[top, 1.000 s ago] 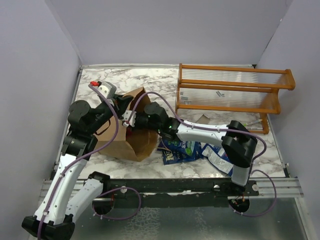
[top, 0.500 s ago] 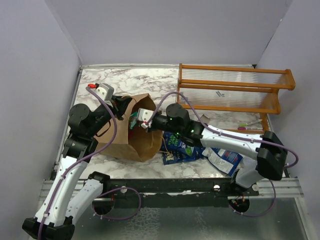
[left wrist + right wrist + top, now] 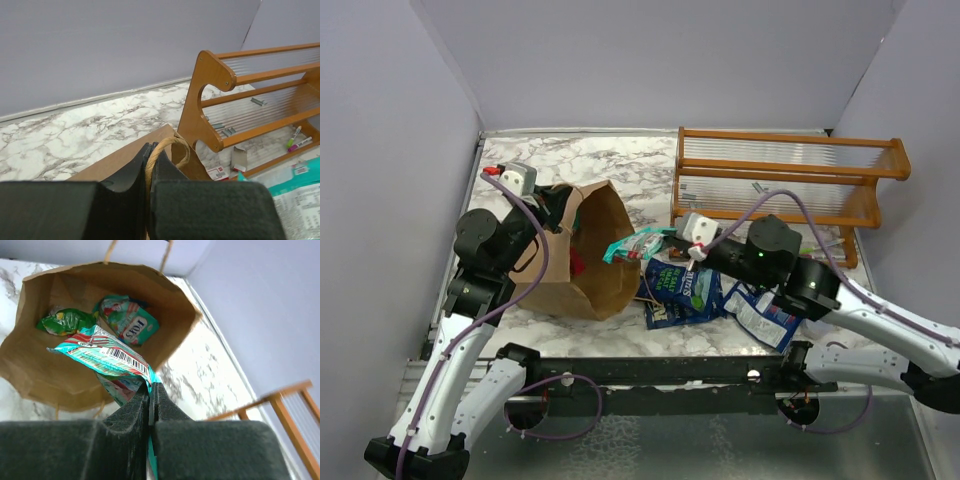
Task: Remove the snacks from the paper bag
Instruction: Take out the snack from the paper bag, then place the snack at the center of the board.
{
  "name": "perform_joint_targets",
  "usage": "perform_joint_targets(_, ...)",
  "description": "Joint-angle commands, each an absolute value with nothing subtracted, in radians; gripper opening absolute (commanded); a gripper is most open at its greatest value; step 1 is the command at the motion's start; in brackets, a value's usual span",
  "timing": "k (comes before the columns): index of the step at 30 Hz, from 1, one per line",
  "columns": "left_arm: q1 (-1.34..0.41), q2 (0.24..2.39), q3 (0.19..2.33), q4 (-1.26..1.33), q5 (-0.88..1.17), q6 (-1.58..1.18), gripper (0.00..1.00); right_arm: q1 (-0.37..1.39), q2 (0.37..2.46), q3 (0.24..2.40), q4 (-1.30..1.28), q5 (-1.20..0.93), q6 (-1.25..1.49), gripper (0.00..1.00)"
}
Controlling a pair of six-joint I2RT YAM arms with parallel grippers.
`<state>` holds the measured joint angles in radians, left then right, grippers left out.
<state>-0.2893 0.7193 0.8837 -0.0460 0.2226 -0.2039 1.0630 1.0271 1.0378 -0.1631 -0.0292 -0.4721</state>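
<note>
An orange-brown wooden slatted rack [image 3: 785,185] is standing upright at the far right of the white, grey-veined marble tabletop [image 3: 570,160], its ribbed translucent shelves running lengthwise. A few small dark metal pieces [image 3: 257,101] are lying on an upper shelf. Low by the rack's frame, a green-tipped marker [image 3: 295,135] and a pink marker [image 3: 301,144] are lying side by side; whether on the lowest shelf or the tabletop cannot be told. A small red-and-white packet [image 3: 217,173] and a folded grey card [image 3: 240,159] are resting near the rack's end panel. Plain lavender walls [image 3: 650,60] are enclosing the tabletop on three sides.
</note>
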Motion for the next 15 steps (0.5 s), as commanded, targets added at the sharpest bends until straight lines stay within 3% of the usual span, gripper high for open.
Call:
perform_joint_targets(1,-0.288,0.711,0.876,-0.013,0.166,-0.218,0.00,1.063,0.930,1.109,-0.395,0.230,-0.282,0.02)
perform_joint_targets(10,-0.288,0.716,0.885,-0.016,0.135,-0.210,0.00,1.063,0.858,1.160,-0.637,0.708,0.049,0.02)
perform_joint_targets(15,-0.287,0.718,0.887,-0.013,0.135,-0.211,0.00,1.063,0.926,1.164,-0.915,0.893,0.417,0.02)
